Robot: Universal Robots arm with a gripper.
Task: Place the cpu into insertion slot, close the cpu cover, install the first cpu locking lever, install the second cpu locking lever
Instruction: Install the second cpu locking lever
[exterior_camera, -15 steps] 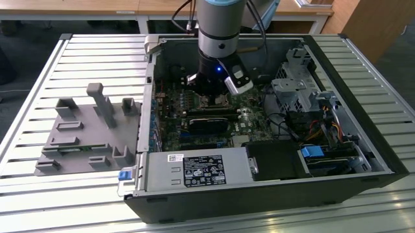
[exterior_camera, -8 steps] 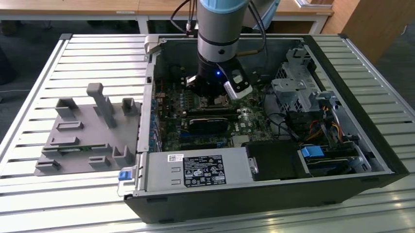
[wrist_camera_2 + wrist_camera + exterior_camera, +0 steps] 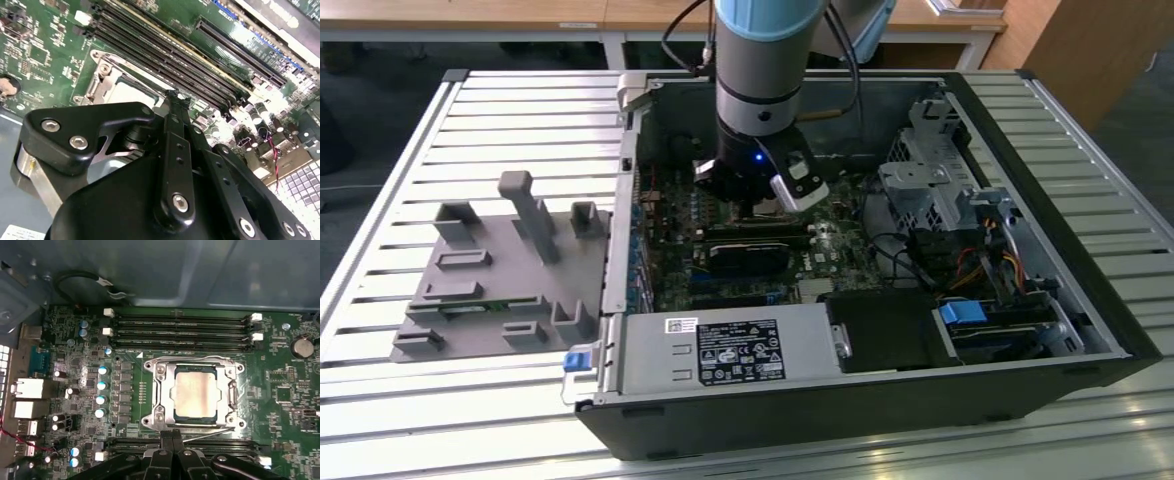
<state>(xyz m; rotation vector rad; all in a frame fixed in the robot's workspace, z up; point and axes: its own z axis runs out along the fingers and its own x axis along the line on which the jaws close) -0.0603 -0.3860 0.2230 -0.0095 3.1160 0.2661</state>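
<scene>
In the first wrist view the cpu (image 3: pixel 195 395) lies flat in the insertion slot (image 3: pixel 236 371), its silvery face showing through the window of the cpu cover (image 3: pixel 164 390), which lies flat over it. One thin locking lever (image 3: pixel 190 358) runs along the far edge of the socket. A second lever (image 3: pixel 210 434) runs slightly slanted along the near edge. My gripper (image 3: pixel 173 436) is shut, its black fingertips pressed together right at that near edge beside the second lever. In the second wrist view the gripper (image 3: pixel 172 97) tip sits at the socket's corner. In the exterior view the gripper (image 3: pixel 767 207) is low inside the computer case (image 3: pixel 854 410).
Long black memory slots (image 3: pixel 180 327) flank the socket on both sides. A power supply (image 3: pixel 720 350) and drive cage (image 3: pixel 927 190) crowd the case. A grey fixture (image 3: pixel 494 270) stands on the slatted table at the exterior view's left.
</scene>
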